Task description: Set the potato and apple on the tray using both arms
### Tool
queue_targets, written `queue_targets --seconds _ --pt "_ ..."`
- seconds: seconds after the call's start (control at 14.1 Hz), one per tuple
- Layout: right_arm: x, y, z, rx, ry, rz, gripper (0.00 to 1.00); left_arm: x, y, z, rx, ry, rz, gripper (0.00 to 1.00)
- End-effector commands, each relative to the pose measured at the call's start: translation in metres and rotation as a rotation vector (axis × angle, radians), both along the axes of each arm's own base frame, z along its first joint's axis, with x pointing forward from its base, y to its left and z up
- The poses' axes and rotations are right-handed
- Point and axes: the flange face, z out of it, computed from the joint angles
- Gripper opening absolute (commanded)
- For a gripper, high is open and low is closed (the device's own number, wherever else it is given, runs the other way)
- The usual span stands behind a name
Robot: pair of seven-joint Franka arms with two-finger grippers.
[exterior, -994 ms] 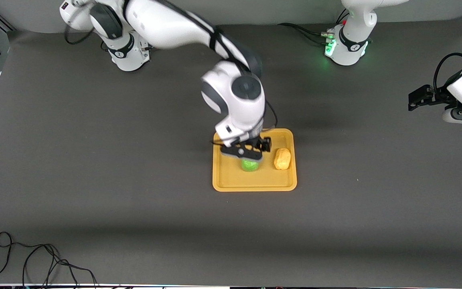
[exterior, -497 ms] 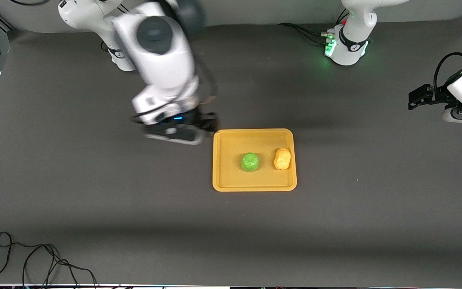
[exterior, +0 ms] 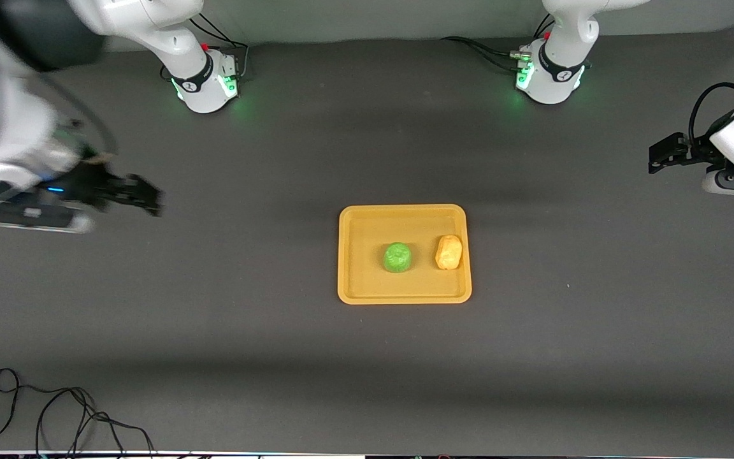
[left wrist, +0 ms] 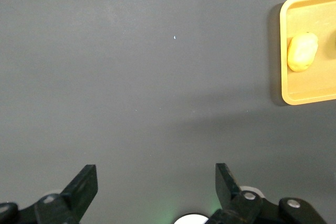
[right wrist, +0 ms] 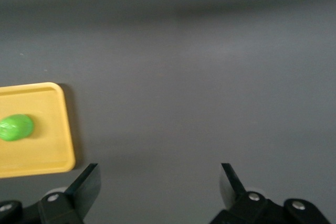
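Note:
The yellow-orange tray (exterior: pixel 354 287) lies in the middle of the table. On it the green apple (exterior: pixel 397 257) sits beside the yellow-tan potato (exterior: pixel 448 252), the potato toward the left arm's end. The tray (left wrist: pixel 302 95) and potato (left wrist: pixel 302 52) show in the left wrist view; the tray (right wrist: pixel 52 156) and apple (right wrist: pixel 16 127) show in the right wrist view. My right gripper (exterior: pixel 141 194) is open and empty over bare table at the right arm's end, well away from the tray; it also shows in its wrist view (right wrist: pixel 159 182). My left gripper (exterior: pixel 663 156) is open and empty, waiting at the left arm's end, and shows in its wrist view (left wrist: pixel 156 182).
Both arm bases (exterior: pixel 204 86) (exterior: pixel 548 76) glow green at the table's edge farthest from the front camera. A black cable (exterior: pixel 55 414) lies coiled at the near edge at the right arm's end.
My right gripper has let go of the apple on the tray, lifted off and swung away to the right arm's end of the table. The left arm has not moved.

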Motion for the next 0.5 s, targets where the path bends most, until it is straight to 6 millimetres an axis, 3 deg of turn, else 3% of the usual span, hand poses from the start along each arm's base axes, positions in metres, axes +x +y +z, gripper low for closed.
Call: queue_targets --seconds 0.0,0.14,0.28,0.43 --pt "-0.012 -0.042 0.000 0.004 0.014 0.017 1.00 0.000 0.001 0.005 -0.008 0.003 -0.014 1.00" --pt "-0.011 -0.090 0.001 0.001 0.016 0.035 1.00 0.000 0.000 0.005 -0.008 0.003 -0.014 1.00" --pt "-0.013 -0.105 0.003 -0.001 0.016 0.046 1.00 0.000 -0.002 0.005 -0.007 0.003 -0.014 1.00" --pt "-0.015 -0.109 0.003 -0.001 0.031 0.039 1.00 0.000 0.000 0.005 -0.007 0.004 -0.011 1.00"
